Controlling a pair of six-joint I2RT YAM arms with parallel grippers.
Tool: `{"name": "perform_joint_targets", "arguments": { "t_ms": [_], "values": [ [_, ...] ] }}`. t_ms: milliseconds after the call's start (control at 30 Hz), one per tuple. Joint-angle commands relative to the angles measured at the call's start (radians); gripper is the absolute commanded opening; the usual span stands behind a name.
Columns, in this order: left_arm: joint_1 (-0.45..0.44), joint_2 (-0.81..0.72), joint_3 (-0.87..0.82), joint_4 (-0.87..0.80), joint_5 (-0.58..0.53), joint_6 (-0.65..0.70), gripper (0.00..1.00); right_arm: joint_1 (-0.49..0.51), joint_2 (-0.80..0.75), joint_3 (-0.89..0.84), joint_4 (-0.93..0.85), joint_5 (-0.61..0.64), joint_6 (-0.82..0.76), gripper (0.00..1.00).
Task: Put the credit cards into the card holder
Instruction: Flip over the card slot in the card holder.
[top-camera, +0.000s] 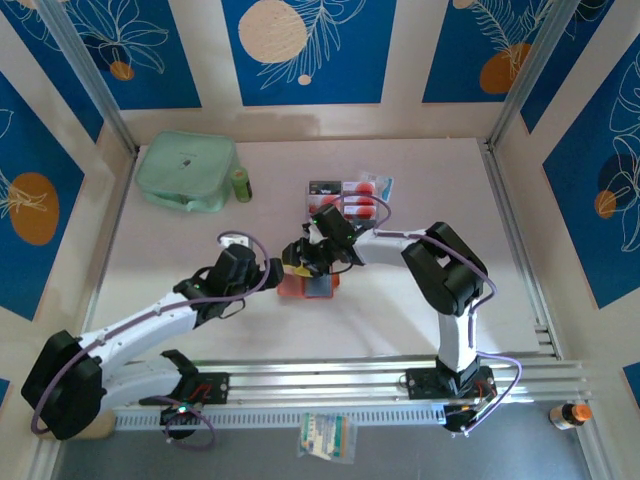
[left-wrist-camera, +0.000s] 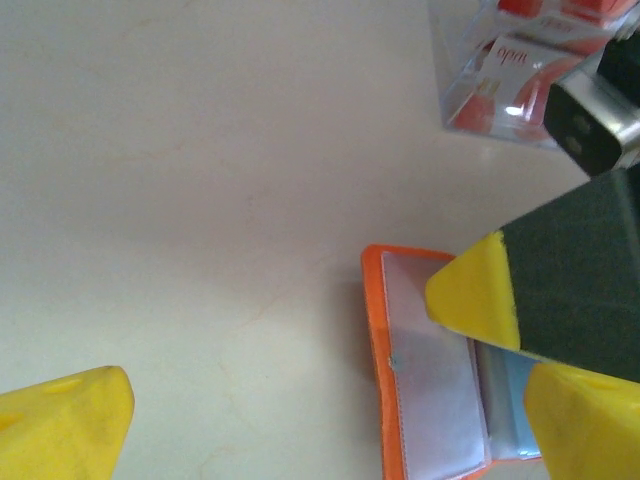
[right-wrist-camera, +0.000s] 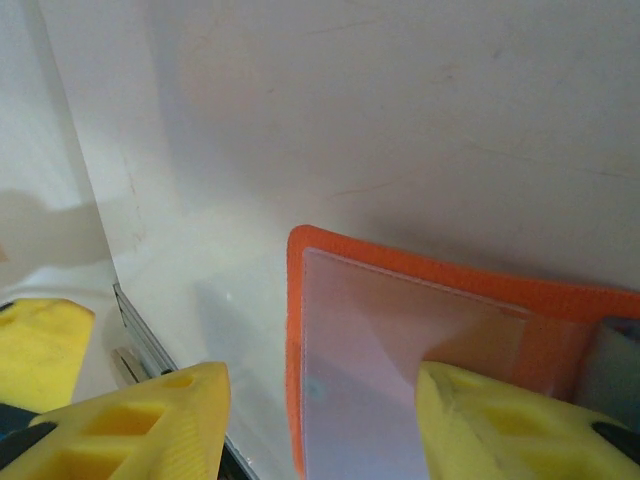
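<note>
Overhead, blue-patterned walls (top-camera: 305, 50) ring the pale table (top-camera: 420, 190); left jaws wide, right jaws parted.

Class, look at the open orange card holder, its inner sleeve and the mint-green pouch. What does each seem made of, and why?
Card holder: matte orange cover, likely faux leather or soft plastic, with a smooth rounded edge.
Inner sleeve: clear plastic film; see-through with a pale sheen.
Mint-green pouch: probably soft fabric or vinyl, judging by its rounded shape; too small to settle.
</note>
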Motion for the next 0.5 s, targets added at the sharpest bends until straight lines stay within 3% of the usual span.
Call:
{"name": "perform_joint_targets", "arguments": {
  "t_ms": [0, 467],
  "values": [
    [0.010, 0.034, -0.019, 0.043, 0.036, 0.018, 1.00, 0.004, 0.000, 0.005, 0.022, 0.004, 0.028, 0.52],
    [0.010, 0.246, -0.009, 0.105, 0.073, 0.011, 1.00, -0.015, -0.030, -0.022, 0.067, -0.014, 0.059, 0.52]
  ]
}}
